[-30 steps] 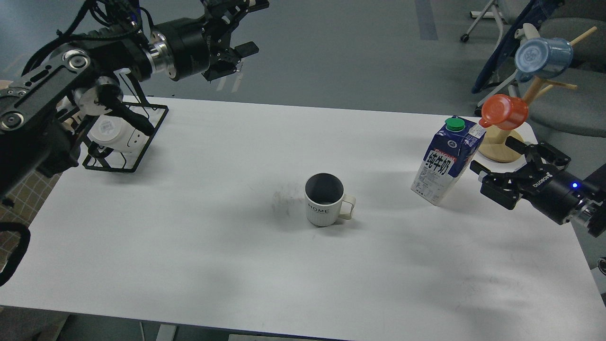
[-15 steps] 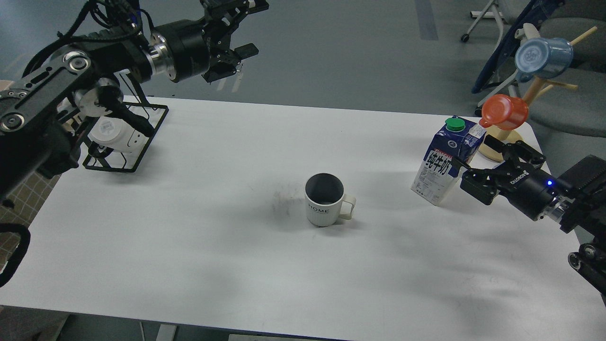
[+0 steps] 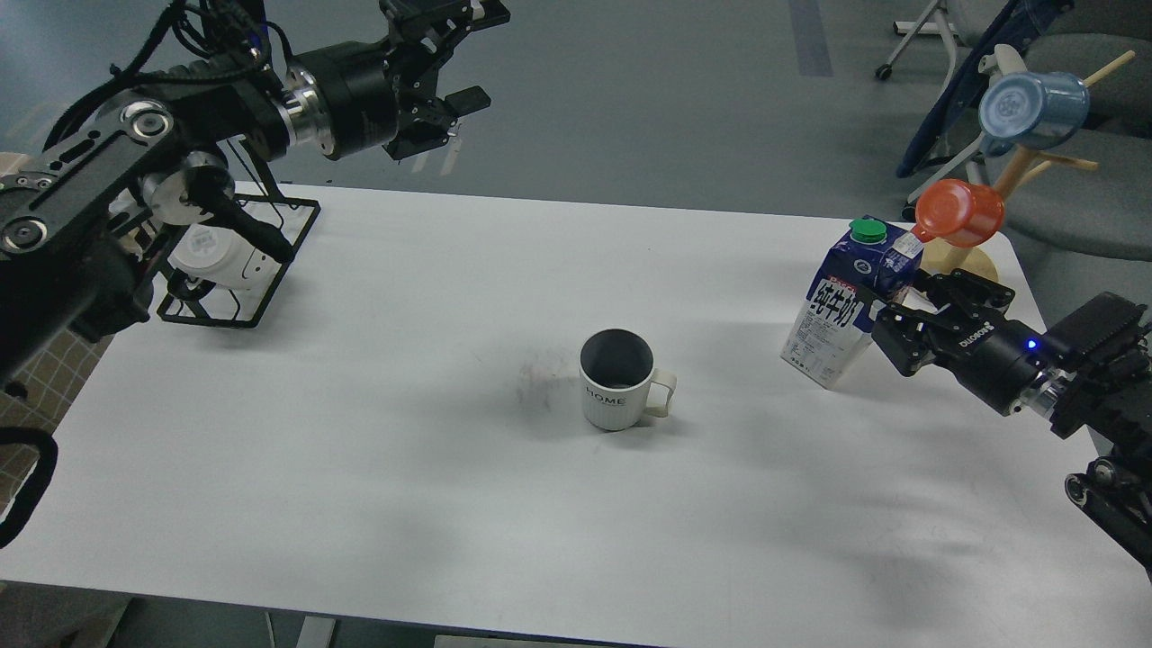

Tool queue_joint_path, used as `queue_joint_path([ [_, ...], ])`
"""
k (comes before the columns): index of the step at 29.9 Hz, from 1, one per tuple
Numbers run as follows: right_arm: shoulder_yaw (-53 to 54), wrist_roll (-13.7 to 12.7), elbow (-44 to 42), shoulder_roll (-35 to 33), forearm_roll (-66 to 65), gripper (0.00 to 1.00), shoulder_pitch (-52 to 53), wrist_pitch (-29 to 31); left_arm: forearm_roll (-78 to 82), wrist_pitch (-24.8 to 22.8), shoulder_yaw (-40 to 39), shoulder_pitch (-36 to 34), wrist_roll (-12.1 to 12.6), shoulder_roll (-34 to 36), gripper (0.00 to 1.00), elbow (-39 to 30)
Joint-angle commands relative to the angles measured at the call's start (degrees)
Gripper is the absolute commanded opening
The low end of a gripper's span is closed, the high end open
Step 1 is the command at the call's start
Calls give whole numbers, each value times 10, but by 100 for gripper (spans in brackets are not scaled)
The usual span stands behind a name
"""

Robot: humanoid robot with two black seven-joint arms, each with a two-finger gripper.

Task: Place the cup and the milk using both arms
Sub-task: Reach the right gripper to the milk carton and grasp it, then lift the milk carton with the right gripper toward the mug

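A white mug [image 3: 616, 382] marked HOME stands upright at the middle of the white table [image 3: 360, 432], its handle to the right. A blue and white milk carton [image 3: 841, 310] with a green cap stands at the right, leaning a little. My right gripper [image 3: 904, 315] is at the carton's right side, its fingers spread about the carton's right edge; I cannot see firm contact. My left gripper [image 3: 468, 54] is open and empty, high beyond the table's back left edge, far from the mug.
A black wire rack [image 3: 270, 270] holding a white object stands at the table's back left, under my left arm. A wooden mug tree [image 3: 976, 261] with an orange cup [image 3: 961, 212] and a blue cup [image 3: 1030, 110] stands right behind the carton. Chairs are beyond it.
My right gripper has moved left and slightly down to the milk carton's right side. The carton has shifted and tipped slightly. The left arm has barely moved.
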Motion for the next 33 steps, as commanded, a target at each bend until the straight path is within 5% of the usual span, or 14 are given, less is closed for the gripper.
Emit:
queue_joint_path([
  [1,0,0,2,2,1,25,0,-1,0,0,-1,5,0,0,95,0],
  [15,12,0,113,-8,6,21,33,6,2,0,-1,5,0,-3,95,-1],
  [33,-35,0,89,79,-23,23,56,6,4,0,-1,9,0,-2,95,-1],
])
